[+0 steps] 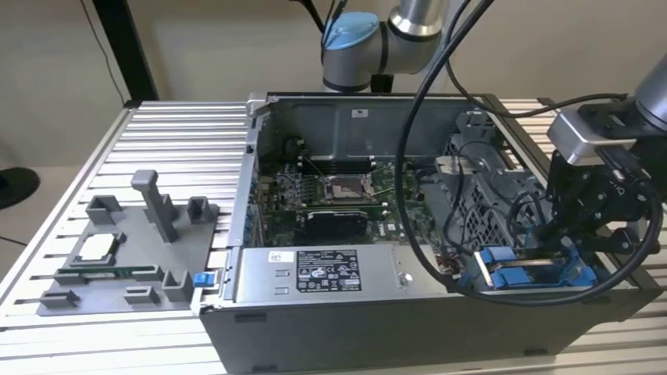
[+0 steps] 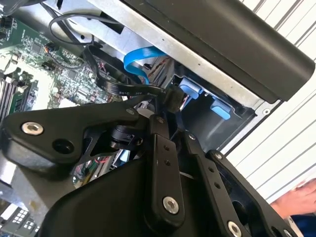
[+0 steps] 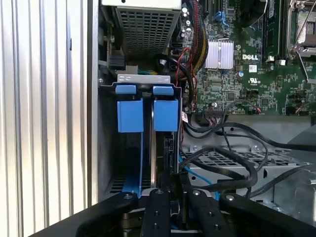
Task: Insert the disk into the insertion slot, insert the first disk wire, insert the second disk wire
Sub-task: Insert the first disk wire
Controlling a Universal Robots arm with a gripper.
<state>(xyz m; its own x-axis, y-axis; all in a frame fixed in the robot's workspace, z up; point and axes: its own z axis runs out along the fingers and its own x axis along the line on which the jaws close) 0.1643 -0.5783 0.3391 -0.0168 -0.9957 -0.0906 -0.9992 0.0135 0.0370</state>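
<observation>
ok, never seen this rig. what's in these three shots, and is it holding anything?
It is one robot arm working on an open computer case that sits on a slatted metal table. The exterior view is taken from off the arm. Both wrist views come from cameras riding near the gripper, aimed into the case. The gripper is down at the insertion slot, the bay with blue tabs at the case's corner on the exterior view's right. A grey parts tray lies on the table on the exterior view's left. I cannot tell whether anything is held. A person's hand shows in the second wrist view.
</observation>
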